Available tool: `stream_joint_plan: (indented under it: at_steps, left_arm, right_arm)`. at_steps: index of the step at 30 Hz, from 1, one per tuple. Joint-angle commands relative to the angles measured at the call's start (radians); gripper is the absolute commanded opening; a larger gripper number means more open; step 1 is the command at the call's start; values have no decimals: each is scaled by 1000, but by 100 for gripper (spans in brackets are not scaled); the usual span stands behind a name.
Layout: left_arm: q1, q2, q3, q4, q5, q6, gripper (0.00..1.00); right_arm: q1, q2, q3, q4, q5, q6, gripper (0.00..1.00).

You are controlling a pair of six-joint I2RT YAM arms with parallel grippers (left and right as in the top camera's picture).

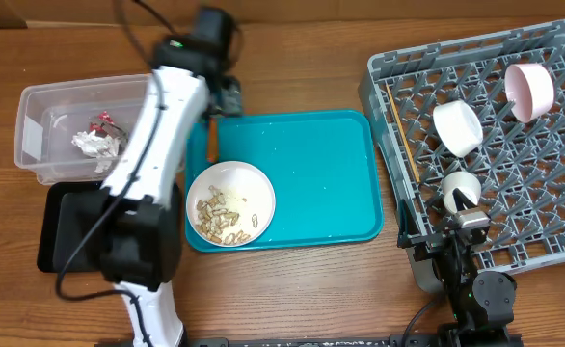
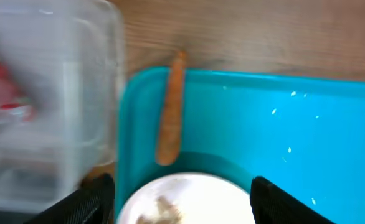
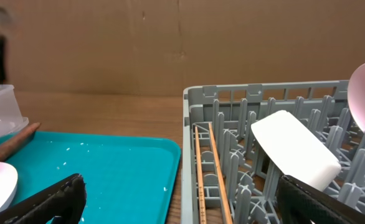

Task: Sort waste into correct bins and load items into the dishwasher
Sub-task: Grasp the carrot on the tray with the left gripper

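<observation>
Racked: white bowl, pink bowl
Binned: crumpled white tissue
Pending: orange stick, shell-filled white dish
Left gripper, right gripper: held apart

Left arm white shell, black joints, cables; left gripper black.

There are two bins: one clear tub and one black tray. One teal tray and one rack are in view. The dishes number one plate, two bowls, white and pink, one cup and two chopsticks. The waste is one tissue, one wrapper, one carrot stick and many shells, too small to count.
</observation>
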Motion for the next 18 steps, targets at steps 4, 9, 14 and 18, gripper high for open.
stream_joint_plan:
  at_steps: [4, 9, 14, 18]
  left_arm:
    - [2, 156, -79, 80, -49, 19, 68]
    - [5, 264, -79, 82, -51, 19, 58]
    - [5, 302, -74, 64, -49, 5, 13]
    - [5, 265, -18, 13, -48, -60, 4]
  right_arm:
    - [-6, -11, -10, 5, -6, 3, 100]
    - [-6, -11, -10, 5, -6, 3, 100]
    - [-6, -11, -10, 5, -6, 3, 100]
    - [-6, -11, -10, 5, -6, 3, 100]
